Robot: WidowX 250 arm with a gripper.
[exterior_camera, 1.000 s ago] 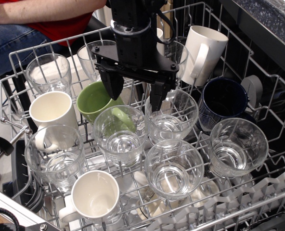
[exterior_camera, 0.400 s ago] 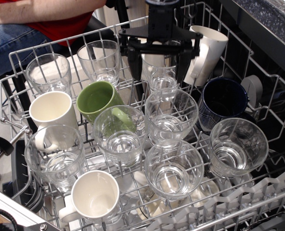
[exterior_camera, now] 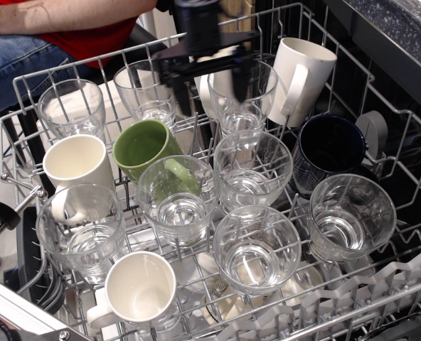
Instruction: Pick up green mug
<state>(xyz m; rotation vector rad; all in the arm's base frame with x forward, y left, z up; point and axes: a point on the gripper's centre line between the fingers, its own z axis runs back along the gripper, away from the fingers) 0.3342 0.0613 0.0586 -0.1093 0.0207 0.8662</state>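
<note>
Gripper (exterior_camera: 209, 89) is at the rear of the dishwasher rack (exterior_camera: 25, 82), above the back row of glasses; image is motion-blurred. Its two dark fingers (exterior_camera: 175, 85) stand wide apart, jaws released, nothing between them but the glass behind.

Green mug (exterior_camera: 143, 148) lies tilted in the left-centre of the rack, mouth facing up and toward the camera, handle seen through the clear glass (exterior_camera: 178, 199) just in front of it. Cream mug (exterior_camera: 77, 162) sits just beside it on the left. Navy mug (exterior_camera: 330, 150) is well apart, on the right. Gripper is clear of the green mug, not touching.
</note>
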